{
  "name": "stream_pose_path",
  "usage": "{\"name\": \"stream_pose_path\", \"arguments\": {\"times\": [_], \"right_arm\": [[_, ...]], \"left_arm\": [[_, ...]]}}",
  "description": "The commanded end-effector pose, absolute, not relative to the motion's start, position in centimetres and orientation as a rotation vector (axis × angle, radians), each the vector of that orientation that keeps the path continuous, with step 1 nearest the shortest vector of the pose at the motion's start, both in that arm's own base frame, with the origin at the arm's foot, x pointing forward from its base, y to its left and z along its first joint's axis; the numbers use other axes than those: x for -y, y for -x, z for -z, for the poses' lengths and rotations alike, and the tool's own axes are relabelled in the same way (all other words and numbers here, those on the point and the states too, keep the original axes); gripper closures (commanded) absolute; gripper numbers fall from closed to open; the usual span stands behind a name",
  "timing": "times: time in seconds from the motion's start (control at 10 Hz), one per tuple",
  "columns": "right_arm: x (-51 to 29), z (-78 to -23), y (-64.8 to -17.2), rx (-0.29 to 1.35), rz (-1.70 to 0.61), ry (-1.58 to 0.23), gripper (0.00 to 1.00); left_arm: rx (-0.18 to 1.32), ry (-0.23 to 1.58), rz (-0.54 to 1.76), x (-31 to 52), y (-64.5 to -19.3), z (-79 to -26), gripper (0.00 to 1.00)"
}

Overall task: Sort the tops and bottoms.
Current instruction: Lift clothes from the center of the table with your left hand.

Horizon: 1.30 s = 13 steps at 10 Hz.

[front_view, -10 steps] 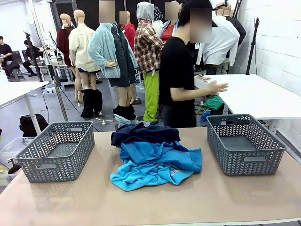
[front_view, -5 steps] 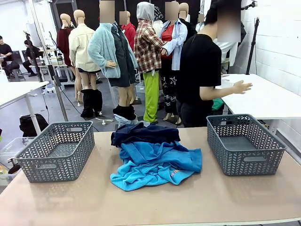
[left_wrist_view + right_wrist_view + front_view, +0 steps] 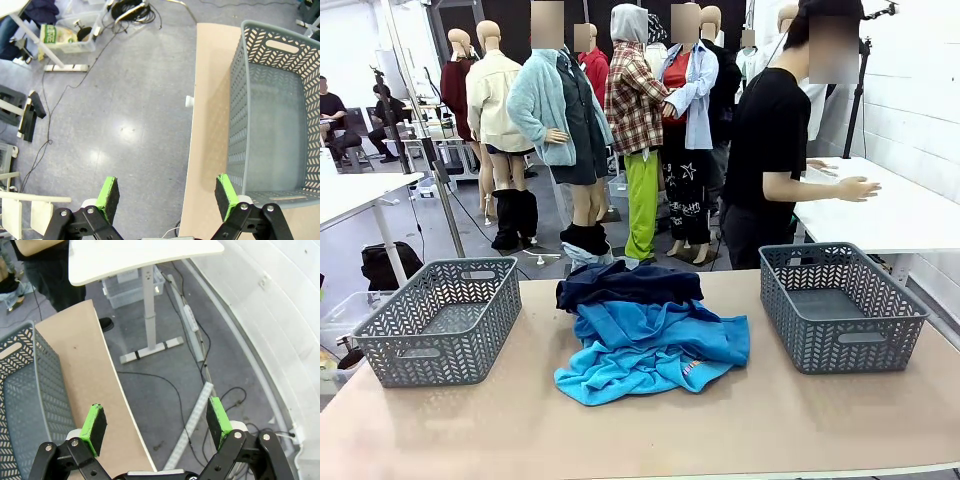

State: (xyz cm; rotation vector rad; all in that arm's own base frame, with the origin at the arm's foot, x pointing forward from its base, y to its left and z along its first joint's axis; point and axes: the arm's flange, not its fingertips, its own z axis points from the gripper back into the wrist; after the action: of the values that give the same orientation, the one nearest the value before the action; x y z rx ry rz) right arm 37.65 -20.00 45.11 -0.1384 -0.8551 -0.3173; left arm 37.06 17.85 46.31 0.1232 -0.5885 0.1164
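Garments heaped on the worktop (image 3: 770, 420), both grippers empty
The tops (image 3: 655, 345) lie in a blue and turquoise heap at the middle of the worktop; the bottoms (image 3: 625, 283) rest against that heap on the side toward the worktop's far edge. A grey left basket (image 3: 450, 350) and right basket (image 3: 840, 345) stand at the worktop's two ends. Left gripper (image 3: 166, 179) and right gripper (image 3: 155, 405) hang over the worktop's side edges, jaws spread wide, gripping nothing. A person (image 3: 765, 150) stands beyond the worktop's far edge

Soft cloth tops (image 3: 655, 350), dark cloth bottoms (image 3: 625, 283) (both matt), perforated plastic baskets (image 3: 440, 335), smooth matt table (image 3: 770, 420)
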Motion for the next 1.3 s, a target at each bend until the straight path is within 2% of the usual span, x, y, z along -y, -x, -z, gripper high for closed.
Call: {"name": "stream_pose_path", "arguments": {"times": [0.0,1.2], "right_arm": [[19.98,-45.21,-37.52,0.845,0.313,0.14,0.0],[19.98,-45.21,-37.52,0.845,0.313,0.14,0.0]], "left_arm": [[0.587,-0.129,-0.114,-17.94,-36.93,-46.42,0.0],[0.587,-0.129,-0.114,-17.94,-36.93,-46.42,0.0]]}}
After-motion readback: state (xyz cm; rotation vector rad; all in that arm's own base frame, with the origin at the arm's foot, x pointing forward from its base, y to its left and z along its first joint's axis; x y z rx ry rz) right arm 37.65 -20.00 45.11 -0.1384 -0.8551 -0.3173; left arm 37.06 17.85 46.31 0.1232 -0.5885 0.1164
